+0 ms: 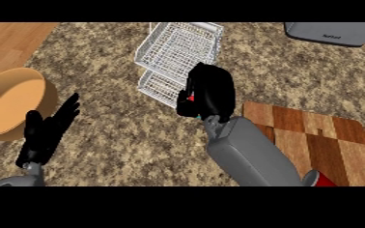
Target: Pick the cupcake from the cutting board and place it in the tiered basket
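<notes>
cupcake (190, 97) pretty much buried inside curled fingers of right hand (208, 92), only red speck showing at fingertips, shape no idea. lower tier of tiered basket (178, 46) partly hidden behind same fingers. cutting board (314, 135) cropped by right edge, forearm over near corner. bowl (21, 101) just beyond left hand (44, 133) fingers, cut off at left edge. grey appliance (328, 33) cut at top.
</notes>
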Available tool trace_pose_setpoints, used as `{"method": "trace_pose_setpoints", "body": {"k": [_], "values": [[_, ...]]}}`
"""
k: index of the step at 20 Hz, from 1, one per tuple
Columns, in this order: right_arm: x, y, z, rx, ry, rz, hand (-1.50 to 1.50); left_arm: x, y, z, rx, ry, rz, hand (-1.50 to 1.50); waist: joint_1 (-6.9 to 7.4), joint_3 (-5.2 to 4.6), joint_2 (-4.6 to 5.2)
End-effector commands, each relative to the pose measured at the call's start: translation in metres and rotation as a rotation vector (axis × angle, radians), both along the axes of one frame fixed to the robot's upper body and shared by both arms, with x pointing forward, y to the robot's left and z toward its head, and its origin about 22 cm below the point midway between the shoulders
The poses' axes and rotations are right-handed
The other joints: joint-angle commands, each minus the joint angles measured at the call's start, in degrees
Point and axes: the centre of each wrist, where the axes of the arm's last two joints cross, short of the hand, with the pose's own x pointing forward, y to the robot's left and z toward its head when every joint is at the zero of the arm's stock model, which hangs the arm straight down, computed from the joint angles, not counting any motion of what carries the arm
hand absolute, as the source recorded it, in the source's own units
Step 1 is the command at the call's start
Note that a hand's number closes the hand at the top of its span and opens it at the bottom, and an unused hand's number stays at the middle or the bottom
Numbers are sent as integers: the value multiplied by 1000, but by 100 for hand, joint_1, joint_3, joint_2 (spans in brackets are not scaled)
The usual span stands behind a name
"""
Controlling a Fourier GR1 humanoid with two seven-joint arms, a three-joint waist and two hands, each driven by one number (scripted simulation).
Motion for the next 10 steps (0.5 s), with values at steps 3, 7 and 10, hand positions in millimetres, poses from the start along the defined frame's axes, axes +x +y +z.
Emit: {"method": "trace_pose_setpoints", "body": {"k": [3, 7, 10], "values": [[-7, 48, 50, -85, -253, -138, 150, 8, -7, 1, -11, 13, -19, 0, 21, 29, -23], [-6, 64, 72, -83, -331, -199, 150, 10, -11, 0, -5, 0, -23, 0, 74, 52, 56], [-4, 73, 94, -62, -388, -237, 150, 14, -12, 3, -4, -6, -23, 0, 73, 60, 80]]}}
